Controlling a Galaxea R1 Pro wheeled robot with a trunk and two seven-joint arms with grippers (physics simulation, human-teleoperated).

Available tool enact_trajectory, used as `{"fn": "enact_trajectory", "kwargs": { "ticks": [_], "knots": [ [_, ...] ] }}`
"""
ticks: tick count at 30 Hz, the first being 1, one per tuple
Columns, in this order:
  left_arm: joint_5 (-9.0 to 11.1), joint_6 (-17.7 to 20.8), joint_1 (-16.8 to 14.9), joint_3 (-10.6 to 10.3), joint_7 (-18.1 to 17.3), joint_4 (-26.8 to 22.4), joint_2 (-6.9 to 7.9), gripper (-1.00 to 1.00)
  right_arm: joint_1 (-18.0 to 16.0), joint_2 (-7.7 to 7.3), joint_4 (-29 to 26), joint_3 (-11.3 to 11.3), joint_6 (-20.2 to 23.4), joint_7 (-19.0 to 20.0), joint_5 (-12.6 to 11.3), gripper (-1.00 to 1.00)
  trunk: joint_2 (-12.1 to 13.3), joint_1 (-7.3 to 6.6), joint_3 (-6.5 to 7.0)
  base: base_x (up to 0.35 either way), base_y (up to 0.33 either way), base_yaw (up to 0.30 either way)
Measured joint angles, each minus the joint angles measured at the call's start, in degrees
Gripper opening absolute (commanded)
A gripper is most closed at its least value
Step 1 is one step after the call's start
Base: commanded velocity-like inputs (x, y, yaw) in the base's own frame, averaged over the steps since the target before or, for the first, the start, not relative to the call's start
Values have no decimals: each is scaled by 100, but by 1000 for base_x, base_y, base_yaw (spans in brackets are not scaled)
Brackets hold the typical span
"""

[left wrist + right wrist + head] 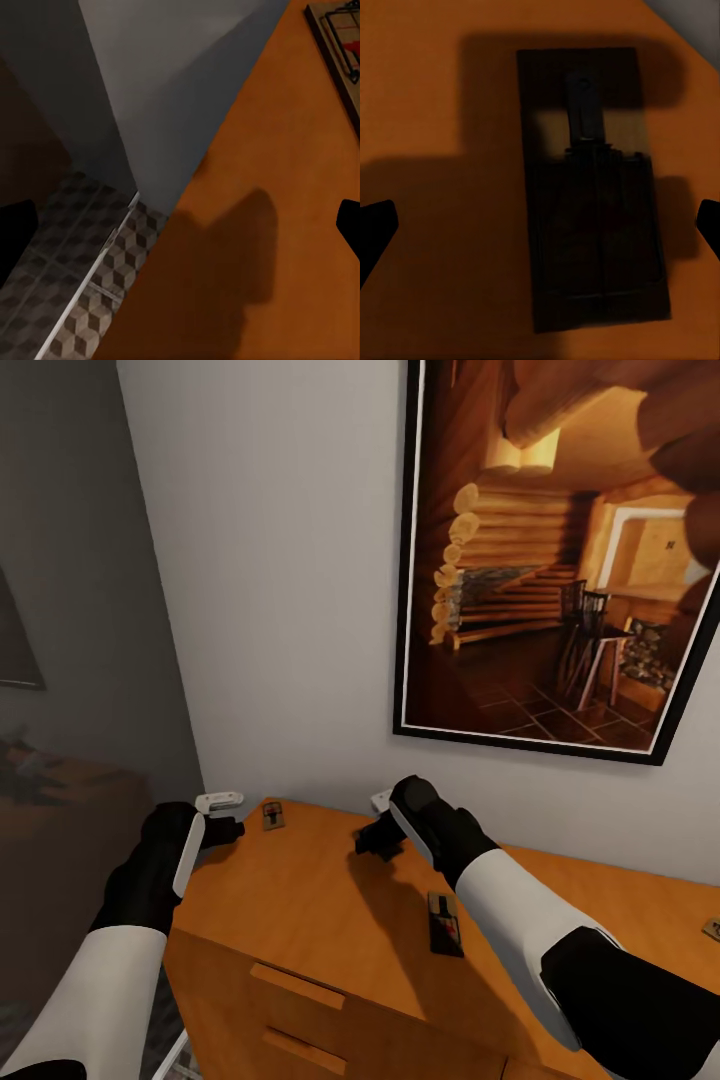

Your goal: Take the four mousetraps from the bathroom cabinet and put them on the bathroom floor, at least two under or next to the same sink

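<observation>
My right hand (372,838) hangs released over the cabinet (300,900) top, fingers spread wide, with one mousetrap (592,191) lying flat in shadow directly beneath it, between the fingertips but untouched. A second mousetrap (445,923) lies on the top beside my right forearm. My left hand (225,828) is also released, at the cabinet's corner by the wall, and a third mousetrap (273,816) sits just beside it. A fourth (712,929) lies far off past my right arm. The bathroom floor (82,285) shows below my left hand.
</observation>
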Motion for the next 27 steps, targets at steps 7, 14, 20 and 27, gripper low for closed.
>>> {"fn": "enact_trajectory", "kwargs": {
  "ticks": [7, 14, 20, 27],
  "knots": [
    [0, -1, 1, 0, 0, 0, -3, 100, 1, 0, 2, 12, 0, 40, 18, 100, 0, 0, 0, 0, 0, 0],
    [0, -4, -1, -3, 0, 0, -6, 100, 1, 0, 3, 15, 0, 49, 36, 100, 0, 0, 0, 0, 0, 0],
    [0, -5, 2, -5, 0, 0, -7, 100, 2, 0, 3, 19, 0, 51, 44, 100, 0, 0, 0, 0, 0, 0],
    [2, -5, 1, -7, 0, 2, -7, 100, 0, 0, 3, 17, 0, 51, 58, 100, 0, 0, 0, 0, 0, 0]
  ]
}}
